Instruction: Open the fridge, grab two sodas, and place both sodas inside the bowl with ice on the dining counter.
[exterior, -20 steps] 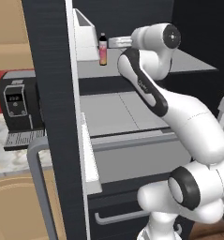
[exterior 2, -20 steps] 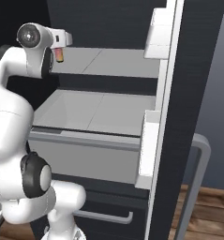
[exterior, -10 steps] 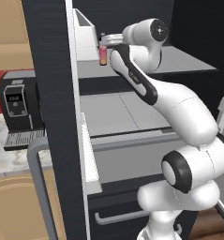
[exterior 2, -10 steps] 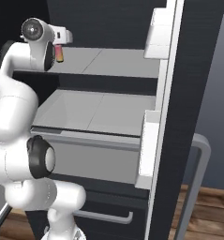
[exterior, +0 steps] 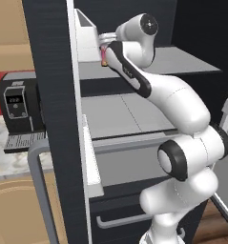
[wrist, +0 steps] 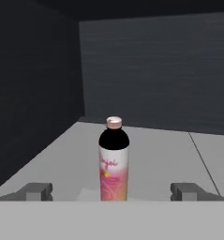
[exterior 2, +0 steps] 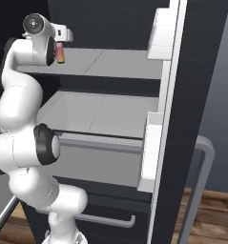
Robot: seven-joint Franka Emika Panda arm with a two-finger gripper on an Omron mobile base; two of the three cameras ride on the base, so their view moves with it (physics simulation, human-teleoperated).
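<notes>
The black fridge (exterior: pixel 48 95) stands open, its doors swung out at the left of the left base view and at the right of the right base view (exterior 2: pixel 201 71). On its upper grey shelf (wrist: pixel 151 159) a slim soda bottle (wrist: pixel 114 161) stands upright, with a dark cap end and a pink-orange body. My gripper (wrist: pixel 112 192) is open, with the bottle still ahead of the fingertips. From the base cameras the hand (exterior: pixel 106 39) sits right over the bottle (exterior: pixel 104 56), and the bottle (exterior 2: pixel 61 53) shows just below the hand (exterior 2: pixel 63 34).
White door bins (exterior: pixel 87 35) (exterior 2: pixel 160 28) jut from the open doors close to the arm. A middle shelf (exterior: pixel 120 114) and a lower drawer with a grey handle (exterior: pixel 122 220) lie below. A black coffee machine (exterior: pixel 17 107) stands on the counter at left.
The arm has swung the hand across the upper shelf toward the bottle, which is still ahead of the fingers. The jaws stayed open and the bottle has not moved.
</notes>
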